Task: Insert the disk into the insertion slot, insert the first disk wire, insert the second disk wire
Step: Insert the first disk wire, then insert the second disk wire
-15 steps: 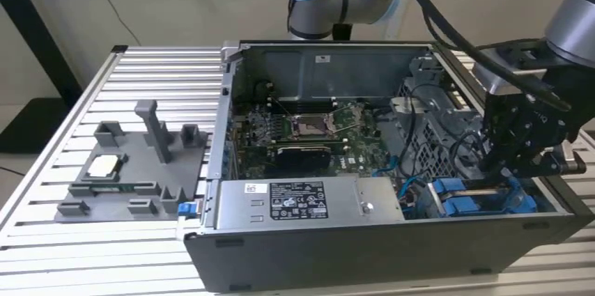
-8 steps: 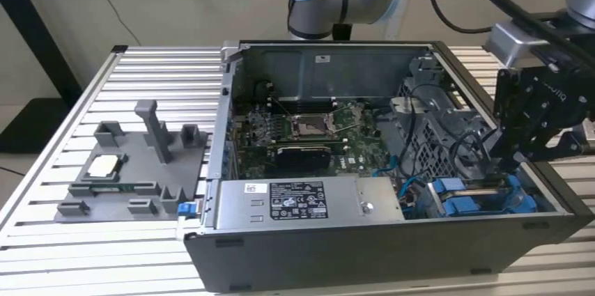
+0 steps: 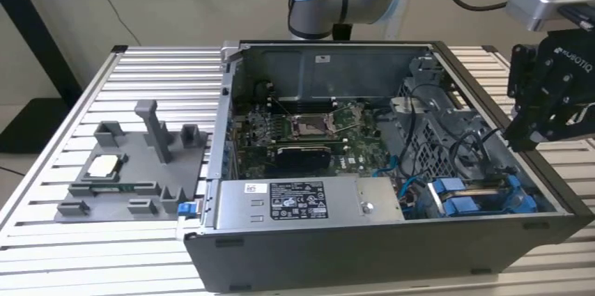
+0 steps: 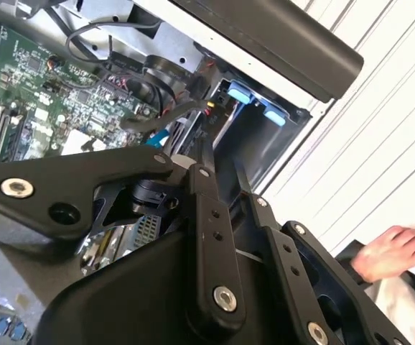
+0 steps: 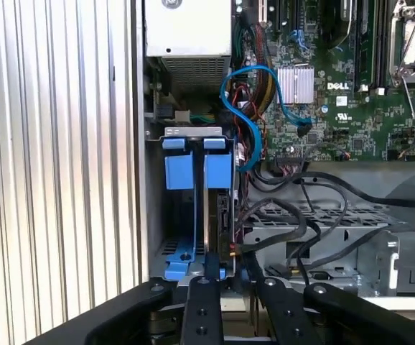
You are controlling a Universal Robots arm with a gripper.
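The disk (image 3: 476, 196) sits in its bright blue carrier inside the insertion slot (image 5: 192, 132) at the near right corner of the open computer case (image 3: 372, 254). In the first wrist view the blue carrier (image 5: 192, 172) stands on edge in the grey bay. A blue wire (image 5: 245, 108) loops from the board toward the disk. Black wires (image 5: 301, 215) curl beside the bay, and a small dark connector with a red spot (image 5: 230, 250) lies against the disk's end. My gripper (image 3: 517, 141) hangs over the case's right wall, directly above that end (image 5: 229, 260) (image 4: 220, 154).
A grey power-supply box (image 3: 297, 202) fills the case's front, with the motherboard (image 3: 307, 129) behind it. A grey plastic fixture (image 3: 130, 164) stands on the slatted table (image 3: 56, 254) at the exterior view's left. A person's hand (image 4: 394, 253) is over their lap, beyond the table's edge.
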